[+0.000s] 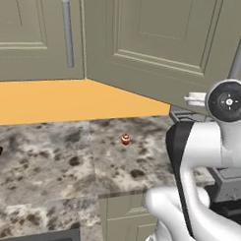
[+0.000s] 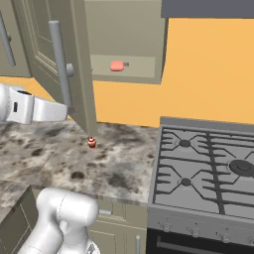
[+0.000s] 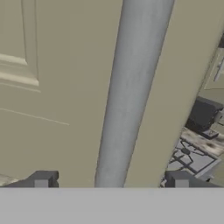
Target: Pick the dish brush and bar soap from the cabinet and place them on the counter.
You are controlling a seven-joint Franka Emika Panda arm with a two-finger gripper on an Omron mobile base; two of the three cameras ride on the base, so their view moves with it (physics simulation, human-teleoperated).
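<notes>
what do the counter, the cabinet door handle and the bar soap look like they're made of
Counter: looks like polished stone, grey-beige with dark brown blotches. Door handle: probably brushed metal, a plain grey round bar with soft shading. Bar soap: matte salmon-pink slab with rounded corners; too small to judge further.

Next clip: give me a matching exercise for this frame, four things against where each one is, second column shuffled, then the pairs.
Things:
1. bar soap
2. red-and-white round object
3. claw
4. stove grate

Places:
A. on the counter, below the open door's edge
B. right of the counter
C. on the cabinet shelf
D. fingertips on either side of the grey door handle

Pairs: 1-C, 2-A, 3-D, 4-B
</notes>
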